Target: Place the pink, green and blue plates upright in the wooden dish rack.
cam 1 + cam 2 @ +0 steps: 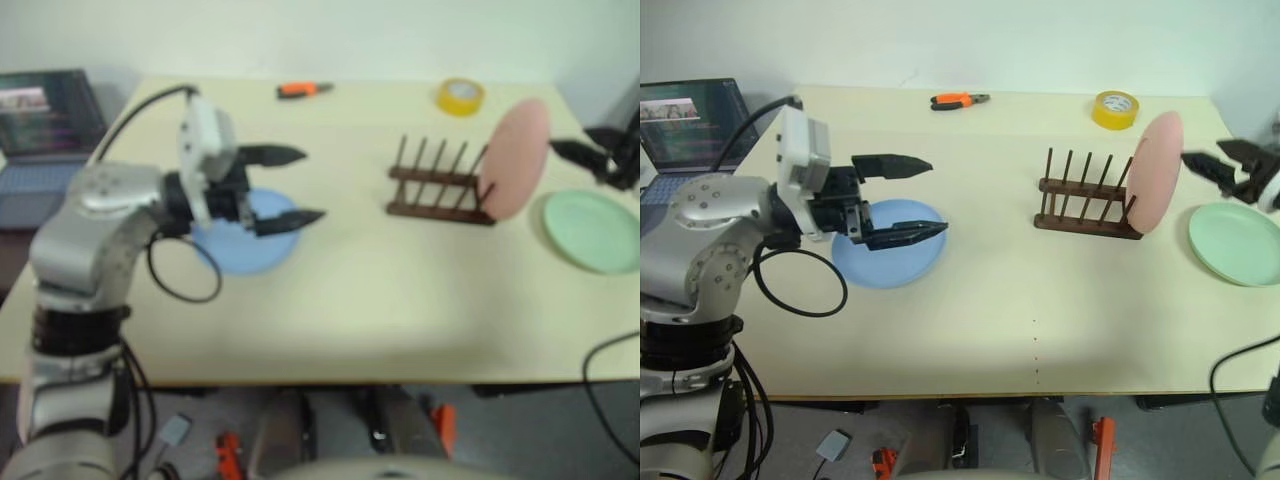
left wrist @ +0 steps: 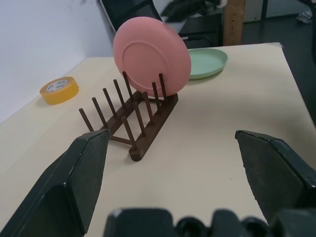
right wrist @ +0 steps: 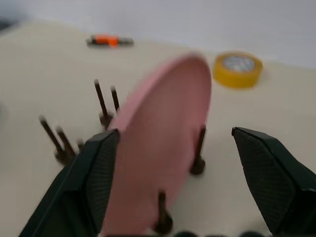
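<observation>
At the rack's right end, one pink plate [image 1: 1155, 172] is standing upright in the wooden dish rack [image 1: 1087, 201]. Just right, the right gripper [image 1: 1223, 166] is hovering wide, empty, above one green plate [image 1: 1235, 243]. Leftward, the left gripper [image 1: 908, 196] is gaping level over one blue plate [image 1: 889, 257] lying on the desk [image 1: 1040, 310].

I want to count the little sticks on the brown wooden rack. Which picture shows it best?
The left wrist view: the small dark brown wooden dish rack sits close and sharp, both rows of thin pegs clear. The right eye view shows it small and side-on. The left eye view is blurrier. In the right wrist view the round salmon pink plate hides some pegs.
</observation>
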### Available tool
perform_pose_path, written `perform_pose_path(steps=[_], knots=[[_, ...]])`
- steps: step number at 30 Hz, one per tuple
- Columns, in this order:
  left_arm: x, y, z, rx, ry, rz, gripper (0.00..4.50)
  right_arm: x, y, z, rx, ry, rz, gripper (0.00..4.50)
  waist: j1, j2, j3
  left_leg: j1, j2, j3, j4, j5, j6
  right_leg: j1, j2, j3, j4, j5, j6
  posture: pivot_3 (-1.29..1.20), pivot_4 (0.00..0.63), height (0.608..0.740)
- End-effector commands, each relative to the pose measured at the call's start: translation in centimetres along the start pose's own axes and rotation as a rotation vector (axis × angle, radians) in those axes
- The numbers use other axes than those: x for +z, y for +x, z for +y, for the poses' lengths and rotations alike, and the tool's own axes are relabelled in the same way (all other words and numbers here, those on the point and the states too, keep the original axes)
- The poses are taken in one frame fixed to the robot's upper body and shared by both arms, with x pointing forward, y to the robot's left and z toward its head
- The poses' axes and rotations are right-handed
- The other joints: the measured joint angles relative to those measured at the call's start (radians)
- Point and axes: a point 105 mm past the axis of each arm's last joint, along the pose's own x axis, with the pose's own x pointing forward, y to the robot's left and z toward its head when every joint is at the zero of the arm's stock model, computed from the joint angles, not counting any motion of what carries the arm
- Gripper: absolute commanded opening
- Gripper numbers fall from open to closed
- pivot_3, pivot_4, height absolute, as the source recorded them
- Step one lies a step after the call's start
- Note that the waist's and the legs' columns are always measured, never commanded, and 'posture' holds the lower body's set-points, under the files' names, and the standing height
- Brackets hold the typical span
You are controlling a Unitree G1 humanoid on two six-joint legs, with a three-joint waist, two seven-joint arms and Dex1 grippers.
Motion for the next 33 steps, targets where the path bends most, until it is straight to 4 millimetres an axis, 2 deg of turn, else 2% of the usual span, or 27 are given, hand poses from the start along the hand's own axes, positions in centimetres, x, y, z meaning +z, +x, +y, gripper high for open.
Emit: perform_pose_path(steps=[1, 7, 18, 22, 27, 33], knots=[[0.9, 0.1, 0.1, -0.009, 0.050, -0.014, 4.50, -0.2, -1.3, 0.1, 0.034, -0.112, 0.051, 3.94, -0.001, 0.000, 0.000, 0.000, 0.000, 0.000, 0.000, 0.000, 0.000, 0.000, 0.000, 0.000, 0.000, 0.000, 0.000, 0.00, 0.150, 0.740], [0.7, 0.4, 0.1, -0.019, 0.043, -0.020, 4.50, -2.4, -2.6, -0.6, 0.031, -0.162, 0.161, 3.94, -0.004, 0.000, 0.000, 0.001, 0.000, 0.000, 0.000, 0.000, 0.000, 0.000, 0.000, 0.000, 0.001, 0.000, 0.001, 0.00, 0.150, 0.740], [0.4, 0.7, 0.0, -0.027, 0.035, -0.028, 4.50, -2.4, -3.0, -1.2, 0.012, -0.174, 0.165, 3.94, -0.001, 0.000, 0.000, 0.001, 0.000, 0.000, 0.000, 0.000, 0.000, 0.000, 0.000, 0.000, 0.000, 0.000, 0.001, 0.00, 0.150, 0.740], [0.4, 0.8, 0.1, -0.025, 0.035, -0.029, 4.50, -2.0, -1.9, -0.6, 0.028, -0.191, 0.130, 3.94, -0.003, 0.000, 0.000, 0.001, 0.000, 0.000, 0.001, 0.000, 0.000, 0.000, 0.000, 0.001, 0.001, 0.001, 0.001, 0.00, 0.150, 0.740], [0.4, 0.9, 0.0, -0.025, 0.036, -0.032, 4.50, 0.5, -0.1, 1.5, 0.113, -0.173, -0.006, 3.94, -0.004, 0.001, 0.000, 0.001, 0.000, 0.000, 0.001, 0.000, 0.000, 0.000, 0.000, 0.001, 0.001, 0.001, 0.001, 0.00, 0.150, 0.740], [0.4, 0.9, -0.3, -0.022, 0.037, -0.033, 4.50, 2.1, 1.2, 3.3, 0.170, -0.188, -0.071, 3.94, 0.000, 0.000, 0.000, 0.000, 0.000, 0.000, 0.001, 0.000, 0.000, 0.000, 0.000, 0.000, 0.000, 0.001, 0.001, 0.00, 0.150, 0.740]])
